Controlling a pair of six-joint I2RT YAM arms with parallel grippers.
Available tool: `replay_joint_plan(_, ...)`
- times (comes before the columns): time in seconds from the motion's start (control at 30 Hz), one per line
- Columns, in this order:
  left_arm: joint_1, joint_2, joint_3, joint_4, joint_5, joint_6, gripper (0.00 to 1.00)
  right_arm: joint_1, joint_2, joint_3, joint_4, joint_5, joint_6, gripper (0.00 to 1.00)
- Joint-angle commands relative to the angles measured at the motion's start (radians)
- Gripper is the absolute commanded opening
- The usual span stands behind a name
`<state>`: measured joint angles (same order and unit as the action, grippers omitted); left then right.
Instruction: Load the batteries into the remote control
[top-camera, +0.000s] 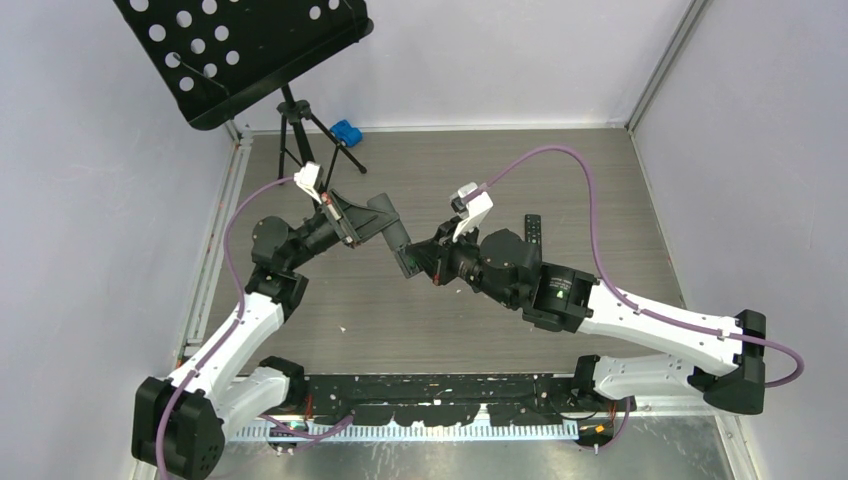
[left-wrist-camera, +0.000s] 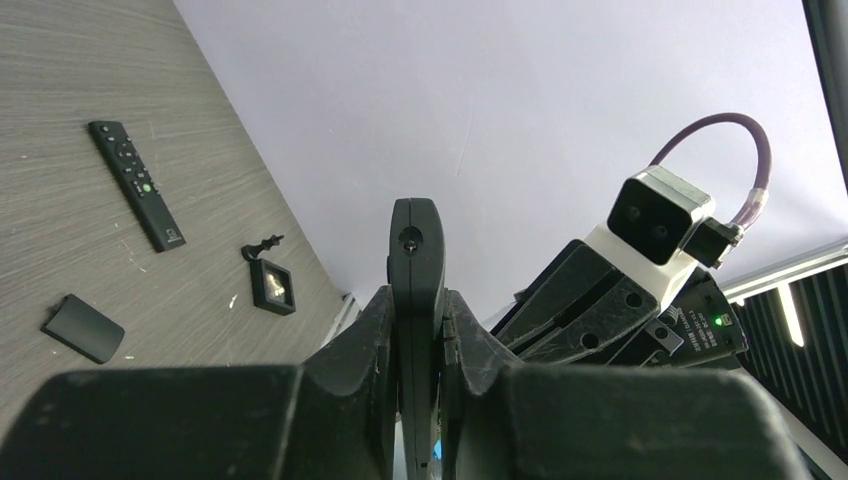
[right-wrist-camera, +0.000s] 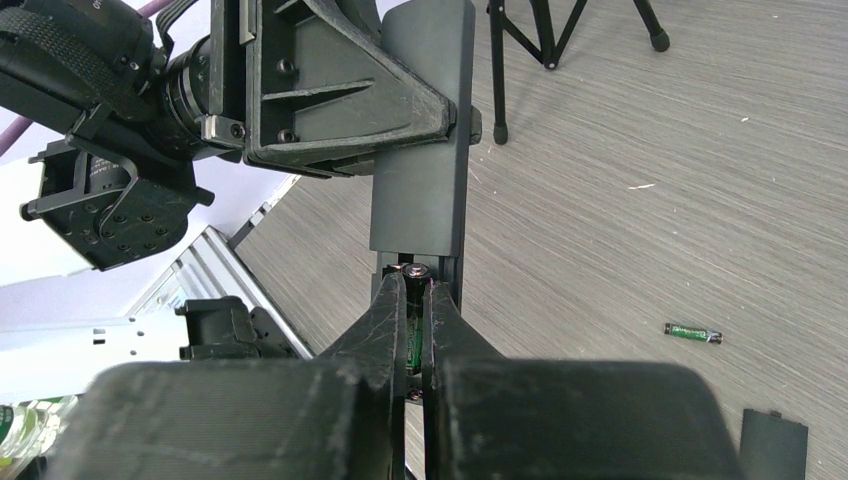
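The right fingers were pinched on a slim, seemingly dark green cylindrical battery at the open bay of the dark grey plastic remote, itself clamped in the left fingers. A skewed push could jam or drop the cell. Two batteries showed, the loose battery lying on the grey wood-grain worktop. There were two remotes, counting the slim black remote, and one flat black cover.

The tabletop is grey woodgrain, remote dark grey, held battery and loose battery both dark green, cable purple, music stand black with round holes.
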<state>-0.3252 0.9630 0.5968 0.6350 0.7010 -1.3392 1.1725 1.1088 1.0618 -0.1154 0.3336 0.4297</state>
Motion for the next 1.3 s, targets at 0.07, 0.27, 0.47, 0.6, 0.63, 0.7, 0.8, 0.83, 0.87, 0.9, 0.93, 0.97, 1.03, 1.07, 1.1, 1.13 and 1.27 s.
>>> replay_joint_plan(0.07,0.002,-0.001,0.003,0.059,-0.009,-0.042,0.0,0.012,0.016,0.0,0.082,0.051,0.015,0.0)
replay_joint_plan(0.27,0.002,0.003,0.007,0.061,-0.015,-0.05,0.0,0.014,0.014,-0.008,0.079,0.039,0.017,0.0)
replay_joint_plan(0.47,0.002,0.005,0.013,0.062,-0.031,-0.07,0.0,0.015,0.014,-0.011,0.039,-0.017,-0.006,0.0)
replay_joint_plan(0.6,0.002,-0.001,0.021,0.066,-0.033,-0.092,0.0,0.019,0.012,-0.027,0.0,-0.06,-0.02,0.0)
replay_joint_plan(0.63,0.002,-0.003,0.021,0.066,-0.036,-0.095,0.0,0.019,0.013,-0.035,-0.009,-0.065,-0.021,0.0)
replay_joint_plan(0.7,0.002,-0.008,0.027,0.065,-0.04,-0.102,0.0,0.023,0.018,-0.042,-0.03,-0.076,-0.032,0.0)
replay_joint_plan(0.8,0.002,-0.009,0.036,0.067,-0.045,-0.118,0.0,0.025,0.022,-0.05,-0.057,-0.093,-0.049,0.0)
replay_joint_plan(0.83,0.002,-0.009,0.041,0.068,-0.047,-0.126,0.0,0.026,0.025,-0.052,-0.065,-0.092,-0.057,0.0)
replay_joint_plan(0.87,0.002,-0.009,0.046,0.068,-0.049,-0.136,0.0,0.026,0.028,-0.052,-0.073,-0.088,-0.058,0.0)
replay_joint_plan(0.9,0.002,-0.01,0.05,0.068,-0.054,-0.149,0.0,0.026,0.031,-0.054,-0.082,-0.082,-0.061,0.0)
replay_joint_plan(0.93,0.002,-0.011,0.054,0.068,-0.059,-0.163,0.0,0.026,0.036,-0.057,-0.087,-0.079,-0.064,0.0)
replay_joint_plan(0.97,0.002,-0.013,0.058,0.069,-0.067,-0.175,0.0,0.026,0.039,-0.062,-0.09,-0.075,-0.062,0.01)
replay_joint_plan(1.03,0.001,-0.02,0.066,0.072,-0.083,-0.196,0.0,0.027,0.047,-0.076,-0.094,-0.065,-0.056,0.01)
replay_joint_plan(1.07,0.001,-0.025,0.07,0.073,-0.091,-0.201,0.0,0.027,0.053,-0.083,-0.095,-0.053,-0.049,0.01)
replay_joint_plan(1.1,0.002,-0.031,0.075,0.071,-0.1,-0.201,0.0,0.027,0.056,-0.088,-0.104,-0.038,-0.044,0.01)
replay_joint_plan(1.13,0.002,-0.038,0.081,0.066,-0.108,-0.2,0.0,0.028,0.062,-0.093,-0.111,-0.018,-0.039,0.01)
replay_joint_plan(1.27,0.002,-0.052,0.1,0.028,-0.128,-0.193,0.0,0.041,0.07,-0.12,-0.123,0.055,-0.025,0.0)
